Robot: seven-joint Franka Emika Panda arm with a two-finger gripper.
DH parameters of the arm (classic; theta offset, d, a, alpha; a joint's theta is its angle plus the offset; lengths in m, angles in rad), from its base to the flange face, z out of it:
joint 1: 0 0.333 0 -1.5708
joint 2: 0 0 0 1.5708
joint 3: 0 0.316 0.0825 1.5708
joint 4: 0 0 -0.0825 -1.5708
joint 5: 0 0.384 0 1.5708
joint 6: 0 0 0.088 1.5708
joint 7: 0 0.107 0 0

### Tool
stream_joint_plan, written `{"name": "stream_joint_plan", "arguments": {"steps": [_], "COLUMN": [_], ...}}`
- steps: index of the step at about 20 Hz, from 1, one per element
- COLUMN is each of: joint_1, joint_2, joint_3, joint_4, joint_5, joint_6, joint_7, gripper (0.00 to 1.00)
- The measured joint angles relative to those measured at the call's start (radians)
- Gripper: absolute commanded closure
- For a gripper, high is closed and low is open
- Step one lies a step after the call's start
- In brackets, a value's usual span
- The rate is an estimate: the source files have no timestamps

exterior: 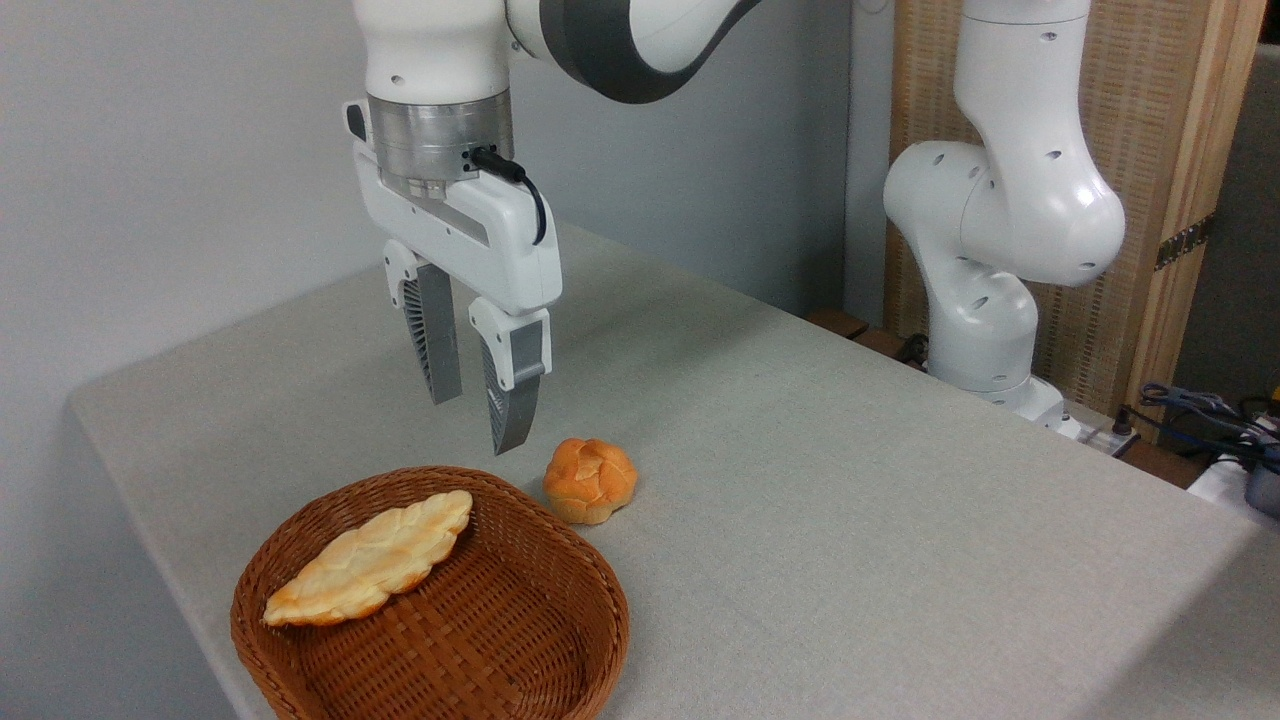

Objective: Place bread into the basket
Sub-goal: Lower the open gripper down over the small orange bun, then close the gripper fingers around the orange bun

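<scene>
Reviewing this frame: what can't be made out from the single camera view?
- Basket: near rim cut off by the bottom edge.
- Braided loaf: underside hidden against the basket wall.
- Bun: far side faces away; contact with the basket rim unclear.
- Gripper: empty, fingers apart; depth relative to the bun unreadable from one view.
</scene>
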Motion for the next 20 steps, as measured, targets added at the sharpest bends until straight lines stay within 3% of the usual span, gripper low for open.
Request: {"name": "stream_joint_plan", "arguments": {"steps": [7, 14, 20], "joint_1": [0.000, -0.004, -0.040], "joint_2": [0.002, 0.002, -0.014], "joint_3": [-0.001, -0.005, -0.015], "joint_4": [-0.017, -0.135, -0.214], "joint_5": [0.000, 0.000, -0.006], "joint_6": [-0.056, -0.058, -0.057], "joint_7": [0.000, 0.004, 0.006], "gripper": [0.00, 0.00, 0.00]}}
